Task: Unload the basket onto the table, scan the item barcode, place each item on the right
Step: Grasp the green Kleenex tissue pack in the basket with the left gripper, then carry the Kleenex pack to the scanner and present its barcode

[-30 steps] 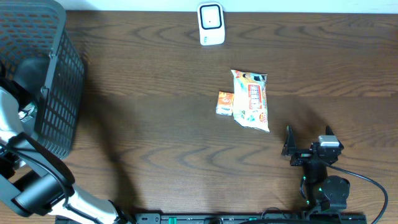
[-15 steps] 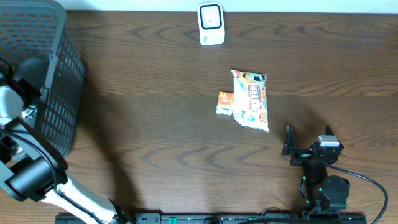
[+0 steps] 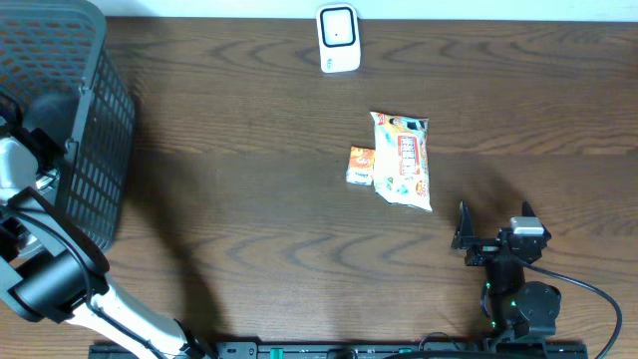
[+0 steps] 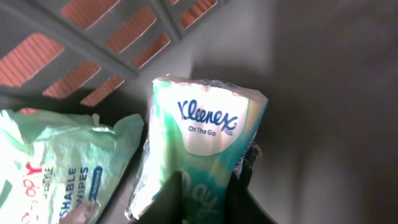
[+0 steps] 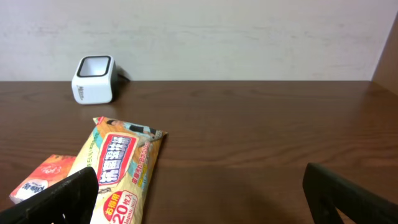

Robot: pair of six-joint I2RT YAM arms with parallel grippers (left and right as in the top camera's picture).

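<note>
In the left wrist view my left gripper (image 4: pixel 205 186) is shut on a green and white Kleenex tissue pack (image 4: pixel 208 130), one dark finger on each side of its lower end. The pack lies inside the grey basket (image 4: pixel 106 56). In the overhead view the left arm (image 3: pixel 40 120) reaches into the basket (image 3: pixel 90 150), which hides the gripper. The white scanner (image 3: pixel 338 38) stands at the table's far edge and also shows in the right wrist view (image 5: pixel 94 79). My right gripper (image 3: pixel 493 221) rests open near the front right, nothing between its fingers.
A pale green wipes pack (image 4: pixel 56 168) lies beside the tissue pack in the basket. A yellow pack (image 3: pixel 402 160) and a small orange packet (image 3: pixel 360 165) lie mid-table, just ahead of the right gripper (image 5: pixel 199 199). A wall runs behind the scanner.
The left arm moved down and a little sideways in the basket over the last second, and its gripper closed. The right arm and the items on the table have not moved.
</note>
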